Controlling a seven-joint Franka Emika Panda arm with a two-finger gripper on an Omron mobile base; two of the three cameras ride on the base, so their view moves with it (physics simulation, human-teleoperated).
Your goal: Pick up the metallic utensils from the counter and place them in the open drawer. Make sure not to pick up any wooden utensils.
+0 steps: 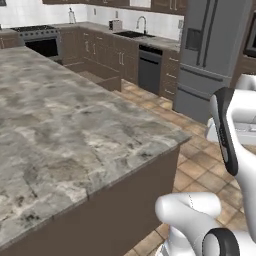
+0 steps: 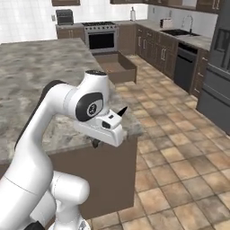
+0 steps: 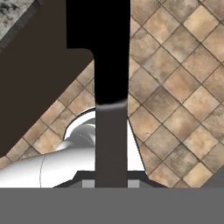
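Observation:
My gripper (image 2: 95, 143) hangs past the near right corner of the grey marbled counter (image 2: 36, 72), over the tiled floor. It is shut on a slim black knife (image 3: 111, 65), one of the metallic utensils. In the hand view the knife runs straight up from between the finger tips (image 3: 111, 183); its pointed end (image 2: 122, 110) sticks out beside the hand. The open drawer (image 2: 115, 67) (image 1: 97, 75) is dark brown, pulled out from the counter's right side, near its far end. The counter top (image 1: 75, 125) shows bare stone. The wooden utensils are out of view.
Tan floor tiles (image 2: 179, 152) spread right of the island. Dark cabinets with a dishwasher (image 2: 184, 67) and a sink (image 1: 132, 34) line the far wall, a stove (image 2: 101, 38) stands at the back, and a grey fridge (image 1: 210, 55) is at the right.

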